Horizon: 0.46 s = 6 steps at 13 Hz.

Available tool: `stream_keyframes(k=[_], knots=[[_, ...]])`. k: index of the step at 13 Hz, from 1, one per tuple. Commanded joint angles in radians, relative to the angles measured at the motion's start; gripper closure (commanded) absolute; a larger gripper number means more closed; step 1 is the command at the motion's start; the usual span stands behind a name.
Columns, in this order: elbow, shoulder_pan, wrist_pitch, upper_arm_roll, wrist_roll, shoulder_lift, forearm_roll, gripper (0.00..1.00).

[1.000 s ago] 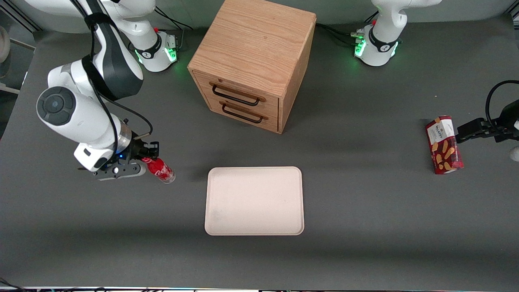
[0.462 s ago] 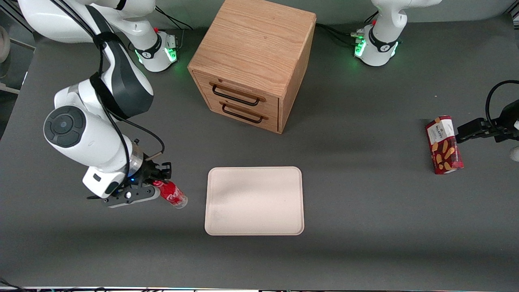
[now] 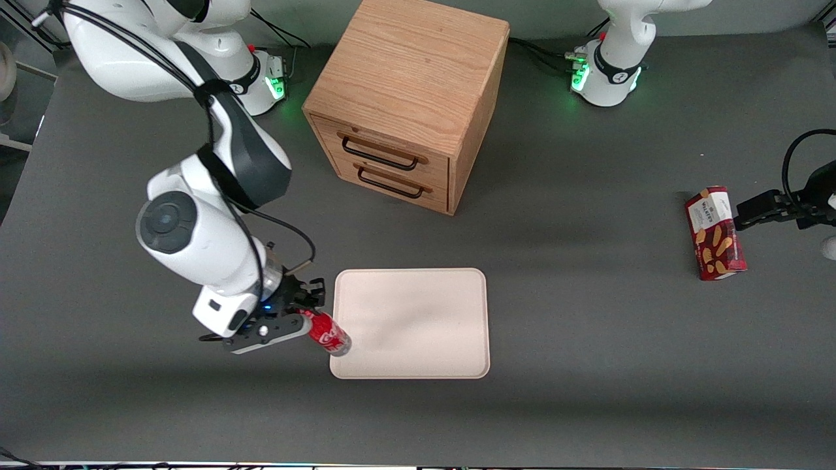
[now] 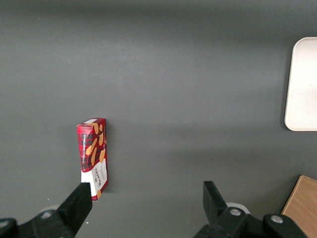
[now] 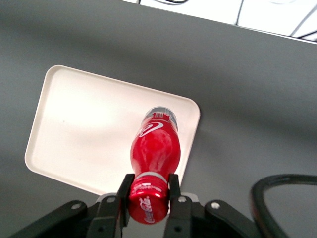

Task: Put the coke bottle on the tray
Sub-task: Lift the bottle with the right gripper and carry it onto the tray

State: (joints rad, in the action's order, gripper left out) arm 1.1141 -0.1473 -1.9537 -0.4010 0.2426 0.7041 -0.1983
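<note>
My right gripper [image 3: 305, 316] is shut on the red cap of the coke bottle [image 3: 328, 333], a small red bottle with white script and a clear base. It holds the bottle tilted in the air, its base over the edge of the tray [image 3: 418, 326] at the corner nearest the front camera on the working arm's side. The tray is large, flat, pale cream-pink, with a low rim. In the right wrist view the gripper [image 5: 147, 196] clamps the cap and the bottle [image 5: 154, 146] hangs over the tray [image 5: 84, 129].
A wooden drawer cabinet [image 3: 408, 98] with two drawers stands farther from the front camera than the tray. A red biscuit box [image 3: 715, 233] lies toward the parked arm's end of the table, also in the left wrist view [image 4: 93, 151].
My right gripper has carried the coke bottle sideways toward the tray and nearer the front camera; the bottle's base now overlaps the tray's edge.
</note>
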Motion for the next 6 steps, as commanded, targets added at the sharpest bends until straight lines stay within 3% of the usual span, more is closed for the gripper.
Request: stream_keyframes(k=[1,6], knots=[[-0.057,-0.017,-0.05,-0.012,0.034,0.073,-0.048,1.0],[-0.04,-0.029,-0.065,-0.015,0.037,0.13,-0.073,1.0]])
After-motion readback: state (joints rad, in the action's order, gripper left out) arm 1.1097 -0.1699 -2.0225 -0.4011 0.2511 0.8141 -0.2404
